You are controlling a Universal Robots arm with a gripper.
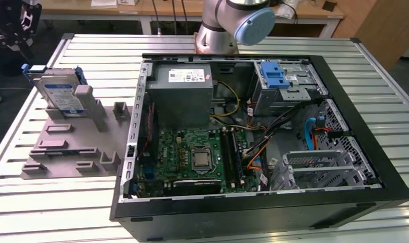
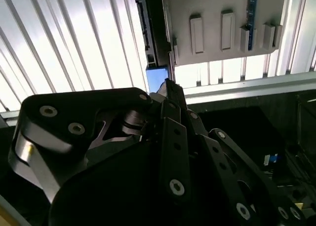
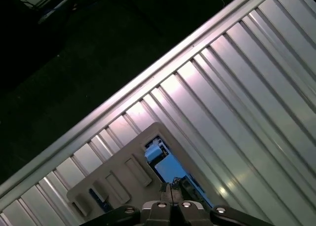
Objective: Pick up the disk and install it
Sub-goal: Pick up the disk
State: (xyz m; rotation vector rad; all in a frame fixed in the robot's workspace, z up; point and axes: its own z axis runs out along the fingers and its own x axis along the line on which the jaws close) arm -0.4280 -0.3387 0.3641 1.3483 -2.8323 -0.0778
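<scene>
One disk [image 1: 61, 93] stands on edge in a grey rack [image 1: 76, 152] at the far end of the slatted table [image 1: 48, 212], toward the exterior view's left. The rack lies just beside an open computer case [image 1: 258, 215], which is on its right. In both wrist views the claw [image 3: 171, 186] hangs close to the disk's blue frame [image 3: 163, 159], fingers pressed together with nothing seen between them.

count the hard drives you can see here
1. The hard drive stands on edge in the grey holder on the table, at the exterior view's left of the open computer case. Others may be hidden inside the case.
</scene>
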